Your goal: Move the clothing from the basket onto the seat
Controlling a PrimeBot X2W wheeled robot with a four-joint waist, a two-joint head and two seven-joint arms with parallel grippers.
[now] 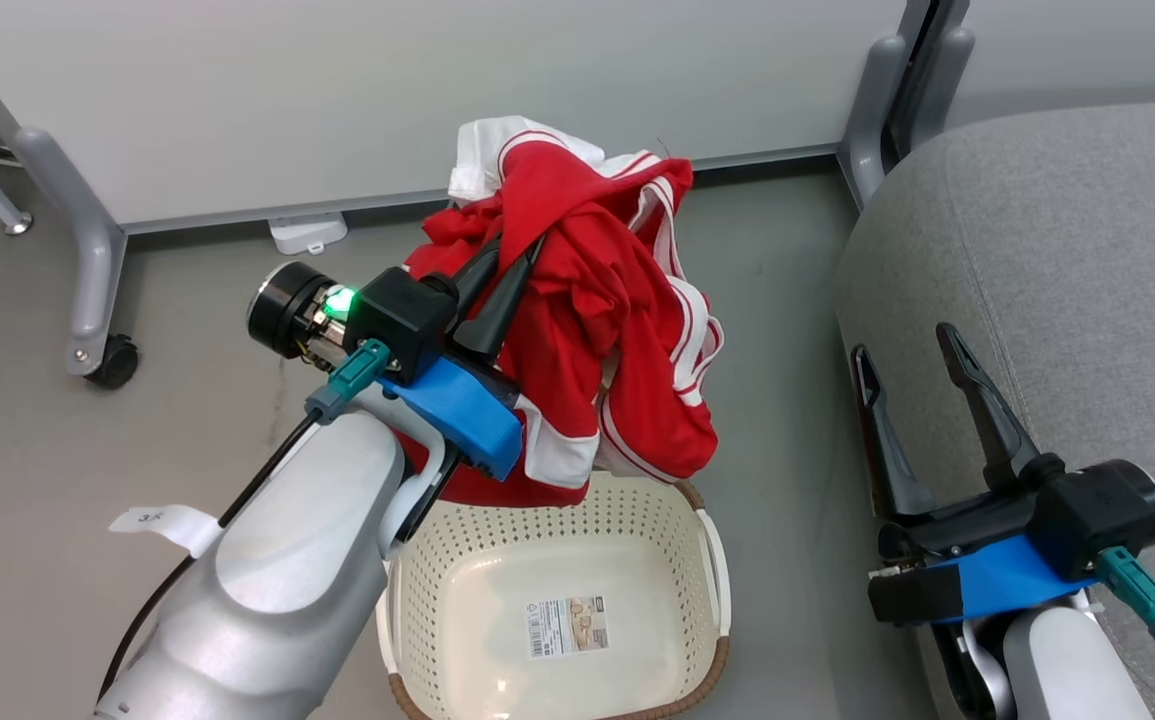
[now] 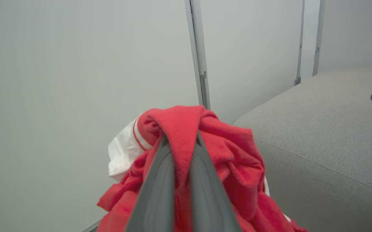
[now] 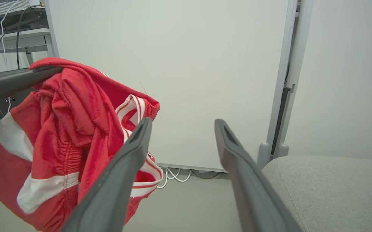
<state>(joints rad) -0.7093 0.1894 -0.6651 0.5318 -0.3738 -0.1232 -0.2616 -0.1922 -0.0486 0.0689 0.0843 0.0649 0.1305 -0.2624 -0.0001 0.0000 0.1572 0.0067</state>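
Note:
The red jersey with white stripes (image 1: 597, 330) hangs in the air above the cream perforated basket (image 1: 707, 560), clear of its rim. My left gripper (image 1: 517, 255) is shut on a fold near the garment's top; the fabric drapes over both fingers in the left wrist view (image 2: 179, 141). In the right wrist view the clothing (image 3: 66, 138) dangles at the left. The grey seat (image 1: 1067, 250) lies to the right. My right gripper (image 1: 902, 340) stands open over the seat's left edge, its spread fingers (image 3: 131, 154) holding nothing. The basket shows only its product label inside.
A white partition panel (image 1: 387, 90) on grey wheeled legs (image 1: 87, 250) stands behind the basket. A second grey post (image 1: 887, 100) rises beside the seat's far corner. White cables (image 3: 176, 175) lie on the floor under the panel. A paper tag (image 1: 162, 520) is attached to my left arm's cable.

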